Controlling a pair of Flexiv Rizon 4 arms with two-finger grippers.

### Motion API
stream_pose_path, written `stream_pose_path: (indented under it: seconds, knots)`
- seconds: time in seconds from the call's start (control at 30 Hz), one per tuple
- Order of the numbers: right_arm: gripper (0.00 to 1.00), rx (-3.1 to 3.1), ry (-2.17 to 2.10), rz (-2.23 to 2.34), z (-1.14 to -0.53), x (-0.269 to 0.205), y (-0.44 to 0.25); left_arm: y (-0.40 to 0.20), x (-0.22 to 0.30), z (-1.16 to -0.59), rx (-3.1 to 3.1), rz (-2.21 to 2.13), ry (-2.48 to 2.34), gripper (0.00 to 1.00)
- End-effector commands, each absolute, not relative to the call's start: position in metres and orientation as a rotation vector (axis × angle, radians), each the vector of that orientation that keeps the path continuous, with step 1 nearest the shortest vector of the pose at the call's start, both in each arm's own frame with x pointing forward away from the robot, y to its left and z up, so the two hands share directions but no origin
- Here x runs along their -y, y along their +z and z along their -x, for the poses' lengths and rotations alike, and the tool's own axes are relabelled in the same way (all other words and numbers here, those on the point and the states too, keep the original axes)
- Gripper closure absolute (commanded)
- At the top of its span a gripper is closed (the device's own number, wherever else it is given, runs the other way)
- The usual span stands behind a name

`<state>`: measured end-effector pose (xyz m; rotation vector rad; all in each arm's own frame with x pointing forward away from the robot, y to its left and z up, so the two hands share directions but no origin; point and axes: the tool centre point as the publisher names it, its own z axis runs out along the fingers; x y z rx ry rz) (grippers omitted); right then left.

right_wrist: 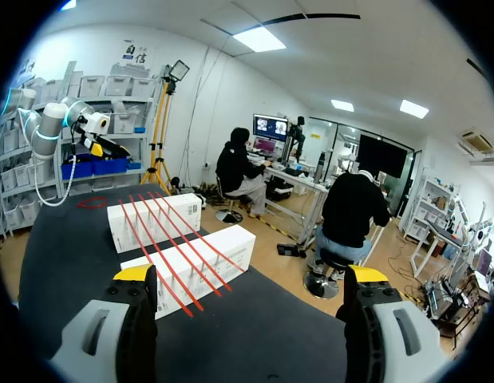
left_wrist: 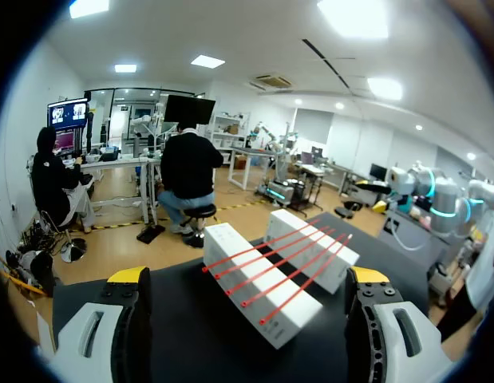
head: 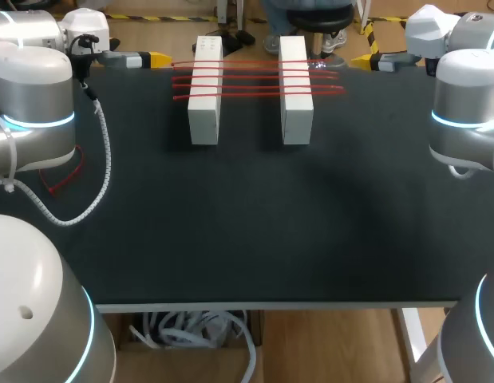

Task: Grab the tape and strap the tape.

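item: bench (head: 247,239), black top, seen from the near side. the near half and the middle are open surface. the near edge runs straight across. the far edge lies just behind the two blocks.

item: left arm (head: 31,104), over the bench's left edge. a coiled white cable (head: 103,159) hangs from it in a loop over the surface.

item: right arm (head: 470,112), over the right edge.

item: left end effector (head: 156,57), at the far left corner, level with the far ends of the blocks and close to the left one. in its own wrist view (left_wrist: 247,275) the fingers are spread wide with nothing between them; the blocks lie ahead.

item: right end effector (head: 361,59), at the far right corner, near the right block's far end. in its own view (right_wrist: 250,274) the fingers are spread wide and hold nothing.

item: left white block (head: 204,104) and right white block (head: 296,104), long boxes lying parallel, with a clear gap between them, in the far middle of the bench.

item: red tape strands (head: 250,80), thin, bright red, several, stretched side by side across the tops of both blocks and spanning the gap. their ends stick out a little past the outer side of each block. they look taut and roughly parallel.

item: loose red loop (head: 61,179), thin red tape lying flat on the bench by the left edge, partly hidden under the left arm, well apart from the blocks. it also shows in the right wrist view (right_wrist: 92,203), as a small closed oval.
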<state>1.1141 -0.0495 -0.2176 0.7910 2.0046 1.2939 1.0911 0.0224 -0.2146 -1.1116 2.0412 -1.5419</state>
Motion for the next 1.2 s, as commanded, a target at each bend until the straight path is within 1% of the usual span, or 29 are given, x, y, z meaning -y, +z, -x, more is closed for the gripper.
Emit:
stream_pose_path:
  seconds: [0.03, 0.47, 0.63, 1.03, 1.2]
  knots:
    - [0.00, -2.006, 1.294, -0.791, -1.114, 0.050, -0.218, -0.217, -0.022, -1.091, -2.033, 1.107, -1.548, 0.00]
    - [0.00, -2.006, 1.294, -0.791, -1.114, 0.050, -0.218, -0.217, -0.023, -1.090, -2.029, 1.084, -1.560, 0.00]
    - [0.00, -2.006, 1.294, -0.791, -1.114, 0.050, -0.218, -0.217, -0.021, -1.085, -2.062, 0.923, -1.633, 0.00]
    - [0.00, -2.006, 1.294, -0.791, -1.114, 0.050, -0.218, -0.222, -0.004, -1.060, -2.056, 0.332, -1.872, 0.00]
    - [0.00, -2.006, 1.294, -0.791, -1.114, 0.050, -0.218, -0.227, -0.001, -1.057, -2.040, 0.224, -1.910, 0.00]
